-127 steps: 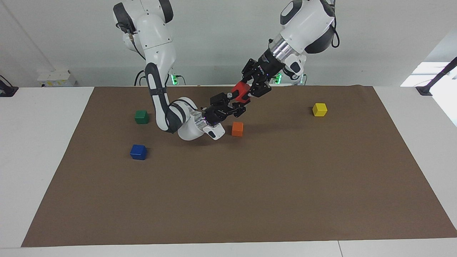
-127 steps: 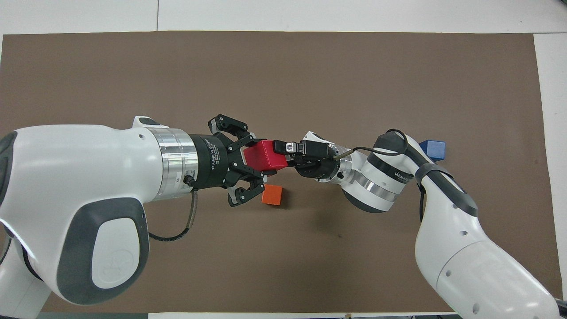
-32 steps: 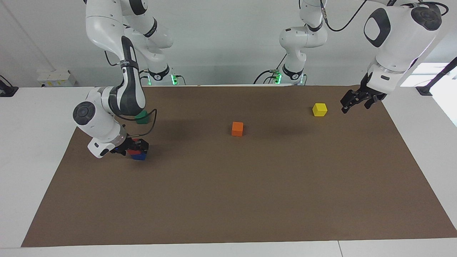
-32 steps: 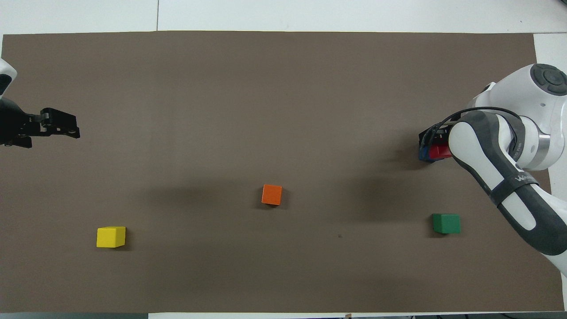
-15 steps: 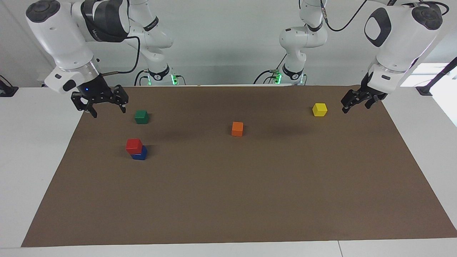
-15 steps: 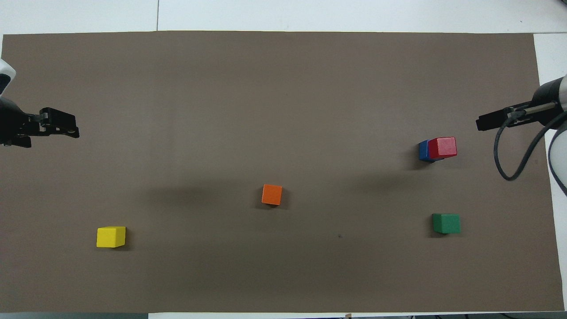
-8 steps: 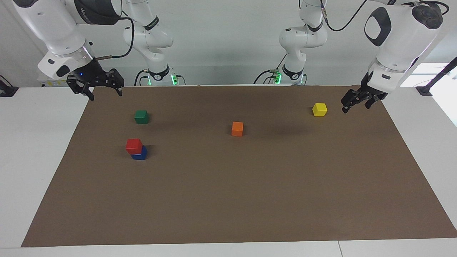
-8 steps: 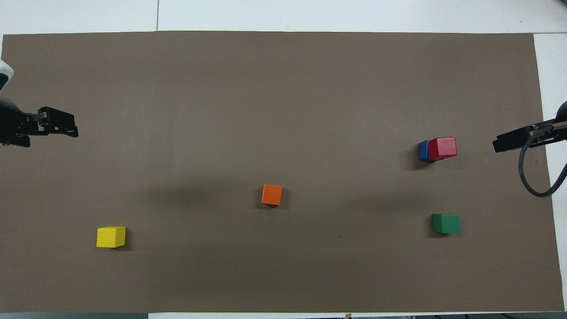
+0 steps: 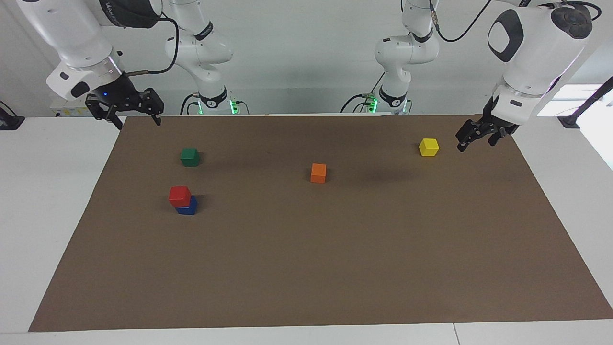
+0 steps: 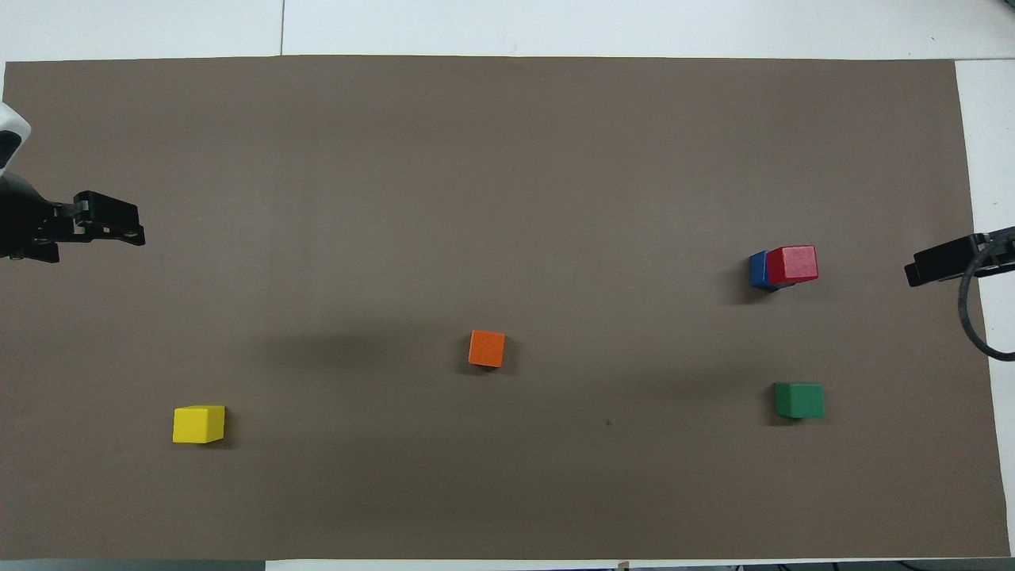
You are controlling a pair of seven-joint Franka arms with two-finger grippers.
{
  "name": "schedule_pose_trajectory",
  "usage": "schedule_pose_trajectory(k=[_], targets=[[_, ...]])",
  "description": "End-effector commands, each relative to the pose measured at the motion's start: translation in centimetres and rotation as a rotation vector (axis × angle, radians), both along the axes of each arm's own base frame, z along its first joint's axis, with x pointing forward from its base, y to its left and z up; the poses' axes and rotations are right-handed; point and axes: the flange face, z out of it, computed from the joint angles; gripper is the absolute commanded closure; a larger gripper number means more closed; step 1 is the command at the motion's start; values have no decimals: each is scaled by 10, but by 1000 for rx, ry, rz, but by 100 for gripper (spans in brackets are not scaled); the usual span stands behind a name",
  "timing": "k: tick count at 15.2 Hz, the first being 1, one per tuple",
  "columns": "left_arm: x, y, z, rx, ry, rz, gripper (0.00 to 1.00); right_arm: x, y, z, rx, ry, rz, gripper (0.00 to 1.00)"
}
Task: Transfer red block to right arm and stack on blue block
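Red block [image 9: 179,195] sits on the blue block [image 9: 187,207], toward the right arm's end of the mat, so stacking looks done. Right gripper [image 9: 129,111] hangs empty, jaws spread, over the middle of the mat's right edge; left gripper [image 9: 474,134] waits spread high over the mat's left edge.

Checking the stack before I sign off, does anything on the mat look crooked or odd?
Only slightly: the red block sits on the blue block but offset toward the right arm's end, overhanging instead of flush. The other cubes lie flat, and nothing looks spilled or damaged.
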Motion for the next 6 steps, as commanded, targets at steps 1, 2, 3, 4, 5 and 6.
schedule_pose_trajectory(k=[1, 2, 3, 4, 5, 6], targets=[[-4, 1, 5, -15, -2, -3, 0, 1, -4, 5, -23, -25, -22, 0], [-3, 2, 5, -15, 0, -2, 0, 0, -5, 4, -21, -21, -24, 0], [-3, 3, 5, -15, -3, 0, 0, 0, -5, 4, -21, -19, -24, 0], [-4, 3, 5, -15, -2, -2, 0, 0, -5, 4, -21, -21, -24, 0], [-4, 5, 6, -15, -3, 3, 0, 0, -6, 4, -20, -19, -25, 0], [-4, 7, 8, -15, -7, 6, 0, 0, -6, 4, -20, -19, -25, 0]])
